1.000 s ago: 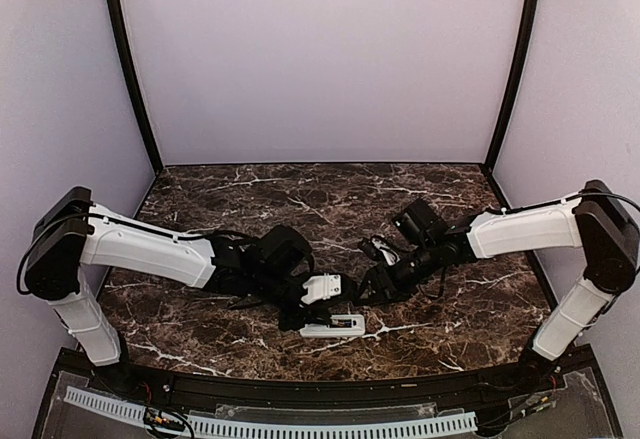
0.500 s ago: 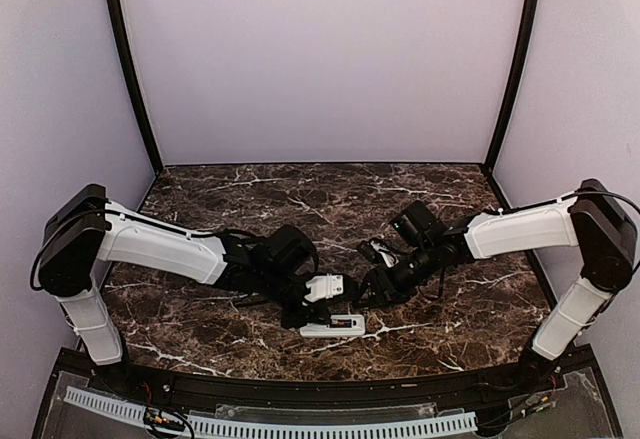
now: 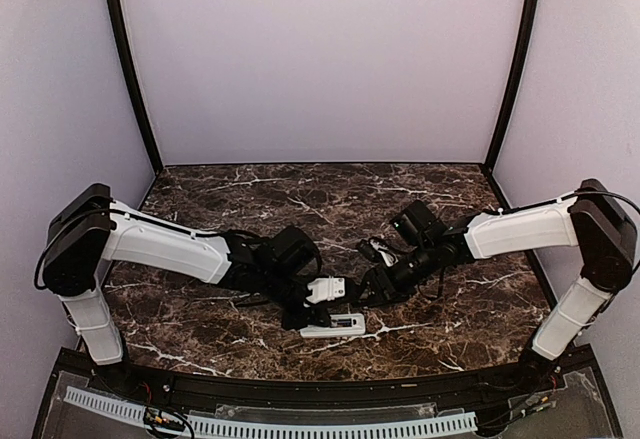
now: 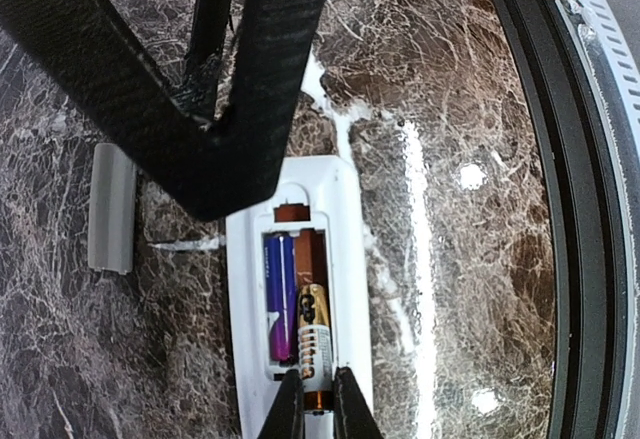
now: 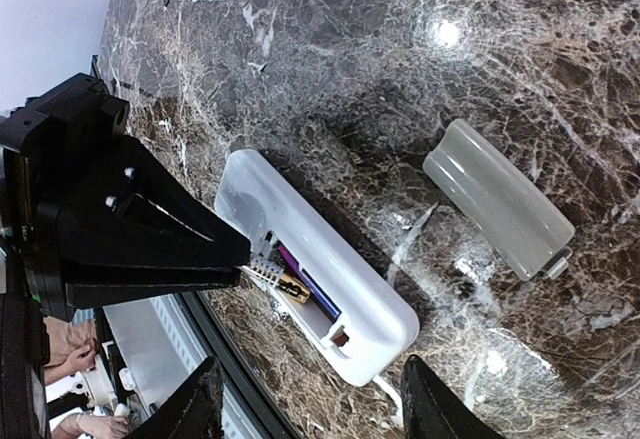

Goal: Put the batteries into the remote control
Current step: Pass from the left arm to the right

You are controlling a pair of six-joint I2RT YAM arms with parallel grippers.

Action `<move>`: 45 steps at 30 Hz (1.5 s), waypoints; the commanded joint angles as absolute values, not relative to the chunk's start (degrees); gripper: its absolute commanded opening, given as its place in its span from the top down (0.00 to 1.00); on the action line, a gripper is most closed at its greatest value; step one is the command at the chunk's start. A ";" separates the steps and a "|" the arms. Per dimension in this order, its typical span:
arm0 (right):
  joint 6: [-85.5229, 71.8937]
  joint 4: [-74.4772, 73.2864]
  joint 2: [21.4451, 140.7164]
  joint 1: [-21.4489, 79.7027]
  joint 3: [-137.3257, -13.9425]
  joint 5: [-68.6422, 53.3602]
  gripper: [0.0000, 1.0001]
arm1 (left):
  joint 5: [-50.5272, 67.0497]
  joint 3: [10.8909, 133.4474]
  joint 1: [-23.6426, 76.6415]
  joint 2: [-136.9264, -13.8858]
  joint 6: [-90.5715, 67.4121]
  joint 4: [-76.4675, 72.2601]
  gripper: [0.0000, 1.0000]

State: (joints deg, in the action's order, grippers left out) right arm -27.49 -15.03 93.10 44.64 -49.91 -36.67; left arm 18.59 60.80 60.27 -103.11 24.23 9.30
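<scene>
Just inside table rim (image 4: 520, 159), remote control (image 4: 347, 259), left gripper (image 4: 312, 411) pinching battery (image 4: 312, 329)

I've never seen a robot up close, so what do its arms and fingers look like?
The left arm and right arm have smooth white tubular shells joined by chunky black joints. Thin black cables run by the shoulders. The fingers are black, flat and tapered.
</scene>
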 commanded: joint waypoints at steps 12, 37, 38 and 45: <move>-28.27 -11.96 93.99 44.21 -49.38 -37.97 0.42 | 18.36 63.51 60.21 -105.97 22.16 9.11 1.00; -29.10 -12.08 93.76 44.21 -49.04 -37.71 0.43 | 20.21 63.40 60.91 -109.21 20.70 6.53 1.00; -29.09 -12.19 93.73 44.20 -49.12 -37.64 0.43 | 20.10 63.43 60.91 -109.24 20.80 6.74 1.00; -28.30 -14.03 93.32 44.16 -50.07 -36.95 0.43 | 19.41 63.42 60.92 -107.13 20.05 7.04 1.00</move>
